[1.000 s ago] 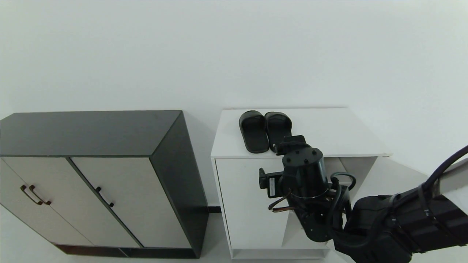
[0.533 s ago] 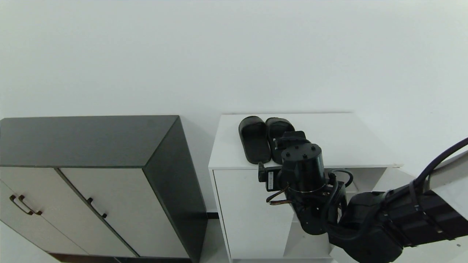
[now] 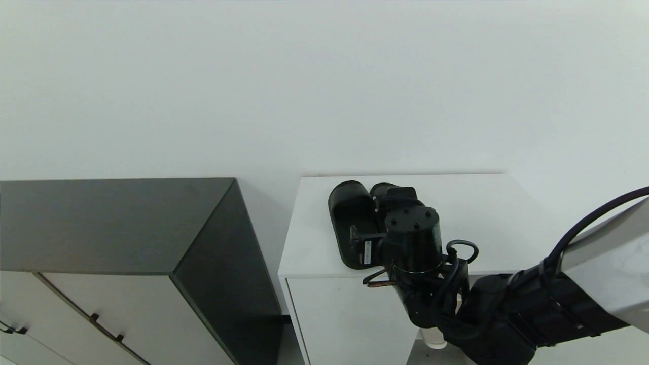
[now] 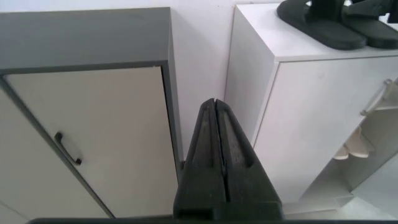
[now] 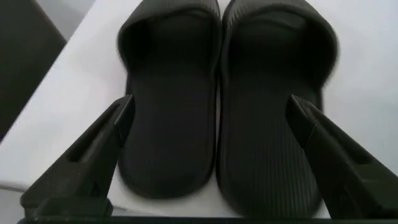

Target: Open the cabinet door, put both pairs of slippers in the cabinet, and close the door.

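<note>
Right claw is spread wide, one finger outside each shoe of the black slippers, low over their heels. The pair sits side by side, touching, at the front edge of the white cabinet's top, toward its left corner. My worry: closing from here squeezes two soft soles together, and one may ride up over the other or squirt out, and off that front edge. Coming down crooked could also shove them. Left claw is pressed shut, facing the gap beside the dark cabinet, whose doors look closed, but the white cabinet is open at its right, so I have somewhere to put the slippers.
</note>
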Tool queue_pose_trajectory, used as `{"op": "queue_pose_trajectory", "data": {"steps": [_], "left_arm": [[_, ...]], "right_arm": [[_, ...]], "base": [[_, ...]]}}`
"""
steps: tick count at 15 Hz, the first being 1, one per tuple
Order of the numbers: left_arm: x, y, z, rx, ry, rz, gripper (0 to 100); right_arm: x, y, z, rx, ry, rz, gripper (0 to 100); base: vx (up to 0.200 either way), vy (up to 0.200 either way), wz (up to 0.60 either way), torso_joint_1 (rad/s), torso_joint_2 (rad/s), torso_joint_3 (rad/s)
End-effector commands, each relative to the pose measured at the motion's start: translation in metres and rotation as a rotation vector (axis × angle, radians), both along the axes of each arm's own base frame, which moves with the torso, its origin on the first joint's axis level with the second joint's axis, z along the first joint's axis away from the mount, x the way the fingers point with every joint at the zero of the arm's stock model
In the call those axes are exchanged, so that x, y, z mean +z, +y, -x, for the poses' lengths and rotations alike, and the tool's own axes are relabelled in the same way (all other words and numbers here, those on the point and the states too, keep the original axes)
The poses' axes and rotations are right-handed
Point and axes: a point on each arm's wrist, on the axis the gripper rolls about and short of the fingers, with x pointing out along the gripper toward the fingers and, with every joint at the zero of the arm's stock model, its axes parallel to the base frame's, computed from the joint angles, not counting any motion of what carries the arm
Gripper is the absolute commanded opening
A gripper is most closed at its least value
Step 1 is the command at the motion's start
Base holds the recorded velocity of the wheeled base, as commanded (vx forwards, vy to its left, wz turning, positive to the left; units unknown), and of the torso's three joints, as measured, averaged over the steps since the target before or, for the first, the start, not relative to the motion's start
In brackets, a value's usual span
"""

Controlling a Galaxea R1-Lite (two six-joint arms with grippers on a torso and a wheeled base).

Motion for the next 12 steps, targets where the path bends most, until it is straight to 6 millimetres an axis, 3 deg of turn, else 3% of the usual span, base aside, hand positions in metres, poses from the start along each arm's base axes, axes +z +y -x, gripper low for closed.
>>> {"op": "queue_pose_trajectory", "data": {"steps": [1,6,12], "left_arm": [[0.0,0.0,0.0,0.0,0.0,0.0,0],[0.0,0.0,0.0,0.0,0.0,0.0,0],[0.0,0.0,0.0,0.0,0.0,0.0,0]], "right_arm": [[-0.011,0.002,-0.003,0.004,0.02,0.022,100],[-0.015,-0.005,-0.026,0.001,0.025,0.015,100],[-0.022,0.003,-0.069,-0.029,0.007,0.016,100]], "base": [[0.0,0.0,0.0,0.0,0.0,0.0],[0.0,0.0,0.0,0.0,0.0,0.0],[0.0,0.0,0.0,0.0,0.0,0.0]]}}
